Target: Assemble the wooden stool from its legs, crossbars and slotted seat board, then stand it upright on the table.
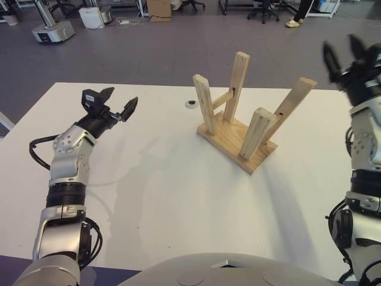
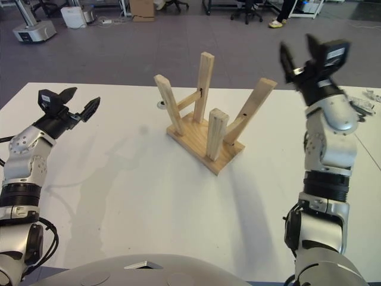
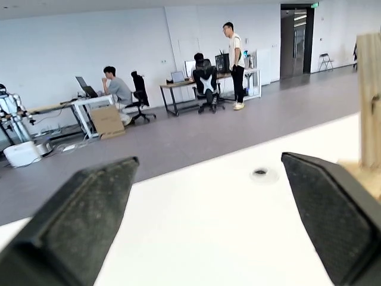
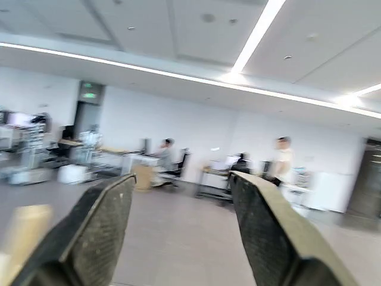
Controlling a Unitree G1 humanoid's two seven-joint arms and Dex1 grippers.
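The wooden stool (image 1: 244,116) lies upside down in the middle of the white table (image 1: 149,190), its seat board (image 1: 235,142) flat on the surface and its legs (image 1: 236,86) pointing up, joined by crossbars (image 1: 221,99). My left gripper (image 1: 118,102) hovers open above the table's left part, well to the left of the stool, holding nothing. My right gripper (image 2: 301,52) is raised high at the right, above and to the right of the stool, open and empty. One stool leg (image 3: 370,101) shows at the edge of the left wrist view.
A small round grommet (image 1: 191,104) sits in the table just left of the stool. Small parts (image 2: 368,101) lie at the table's far right edge. Beyond the table is open grey floor with office chairs, desks and a cardboard box (image 1: 159,9) far off.
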